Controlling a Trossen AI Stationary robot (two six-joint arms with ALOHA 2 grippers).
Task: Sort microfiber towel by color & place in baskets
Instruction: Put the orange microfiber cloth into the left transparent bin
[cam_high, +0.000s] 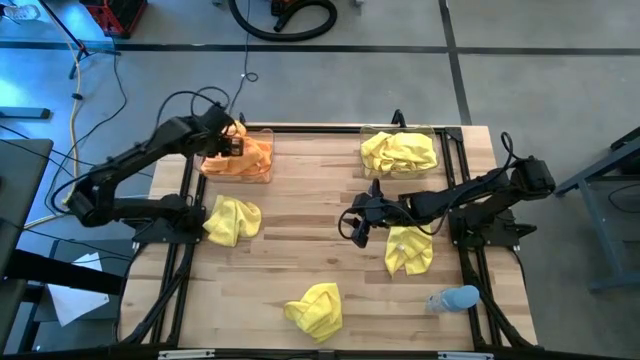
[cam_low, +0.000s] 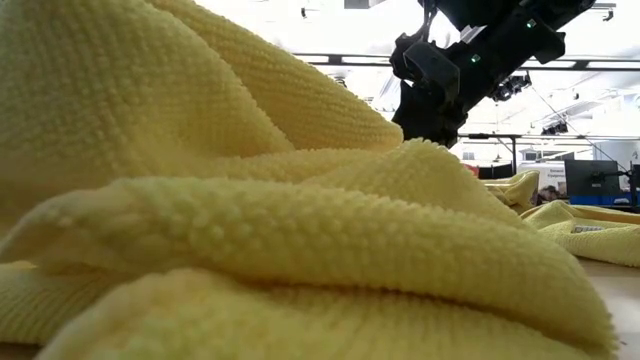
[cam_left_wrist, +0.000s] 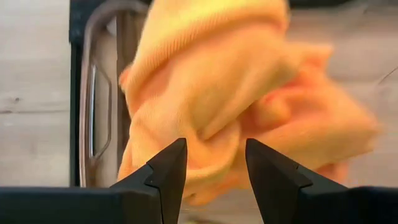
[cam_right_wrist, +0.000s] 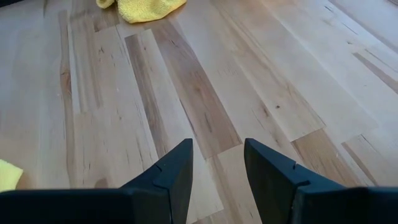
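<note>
Nearest the front edge of the surface (cam_high: 300, 240), one yellow towel (cam_high: 314, 309) is lying loose, with a pale blue object (cam_high: 455, 298) off to its right. Mid-surface, the right tool (cam_high: 358, 228) is hovering over bare wood, fingers parted, gripping nothing; a second yellow towel (cam_high: 409, 250) is sitting just beside it, a third (cam_high: 232, 220) lying on the left side. At the far edge, the left tool (cam_high: 232, 145) is hanging over the left basket (cam_high: 266, 176), fingers spread, orange towels (cam_left_wrist: 236, 93) bunched below, not pinched. The right basket (cam_high: 368, 131) is holding yellow towels (cam_high: 400, 153).
</note>
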